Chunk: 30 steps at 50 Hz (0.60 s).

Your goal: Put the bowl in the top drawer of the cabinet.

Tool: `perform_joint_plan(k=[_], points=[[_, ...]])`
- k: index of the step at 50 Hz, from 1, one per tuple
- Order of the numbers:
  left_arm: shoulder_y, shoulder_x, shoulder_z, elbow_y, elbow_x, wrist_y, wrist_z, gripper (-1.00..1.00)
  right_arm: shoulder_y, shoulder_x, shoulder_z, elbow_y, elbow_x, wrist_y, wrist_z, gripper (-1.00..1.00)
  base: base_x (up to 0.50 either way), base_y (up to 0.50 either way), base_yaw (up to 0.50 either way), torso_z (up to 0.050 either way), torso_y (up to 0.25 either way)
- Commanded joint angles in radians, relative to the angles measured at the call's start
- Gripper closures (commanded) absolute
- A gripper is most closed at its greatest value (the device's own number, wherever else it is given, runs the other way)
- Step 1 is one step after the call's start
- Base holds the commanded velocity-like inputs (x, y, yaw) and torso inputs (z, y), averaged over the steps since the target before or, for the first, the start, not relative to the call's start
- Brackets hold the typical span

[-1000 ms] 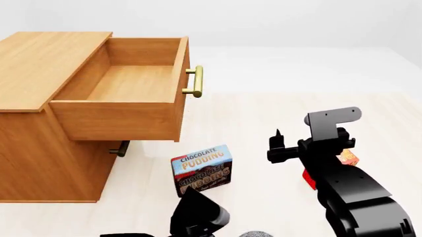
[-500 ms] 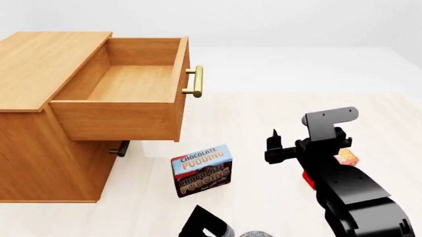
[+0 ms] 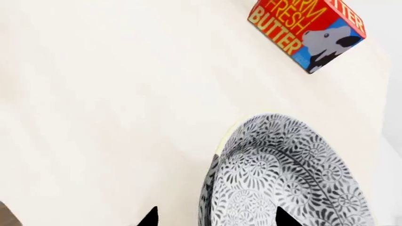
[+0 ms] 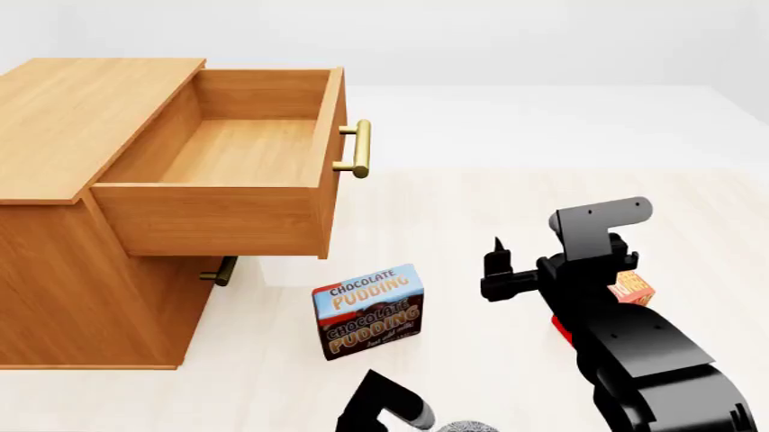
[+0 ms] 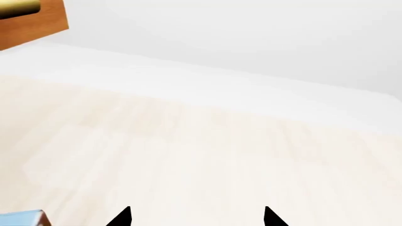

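The bowl (image 3: 279,176), white with a grey-black pattern, lies on the pale floor; in the head view only a sliver of the bowl (image 4: 464,427) shows at the bottom edge. My left gripper (image 3: 218,219) is open and straddles its near rim, one fingertip outside and one over the inside. The cabinet (image 4: 72,180) stands at the left, and its top drawer (image 4: 229,153) is pulled out and empty, brass handle (image 4: 353,148) facing right. My right gripper (image 4: 496,261) hangs open with nothing in it, to the right of the pudding box.
A chocolate pudding box (image 4: 367,310) stands in front of the cabinet. A red butter box (image 3: 308,26) lies beyond the bowl, partly behind my right arm in the head view. The lower drawer's handle (image 4: 219,270) shows under the open drawer.
My left arm has sunk toward the bottom edge of the head view. The right gripper has drifted slightly down and left. The drawer and boxes have not moved.
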Motion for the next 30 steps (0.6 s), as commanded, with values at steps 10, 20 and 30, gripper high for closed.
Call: perform_joint_plan(k=[10, 20, 30], points=[[0.037, 0.052, 0.031, -0.043, 0.031, 0.01, 0.024, 1.0, -0.004, -0.004, -0.005, 0.017, 0.004, -0.024, -0.005, -1.0, 0.0, 0.0, 0.0, 0.0, 0.0], [0.015, -0.044, 0.01, 0.15, 0.077, 0.059, -0.052, 1.0, -0.019, 0.006, 0.011, -0.003, 0.015, -0.02, 0.0, -1.0, 0.0, 0.0, 0.0, 0.0, 0.0], [-0.023, -0.159, -0.043, 0.322, 0.057, 0.097, -0.079, 1.0, -0.028, 0.012, 0.021, -0.017, 0.023, -0.014, 0.005, -1.0, 0.0, 0.0, 0.0, 0.0, 0.0]])
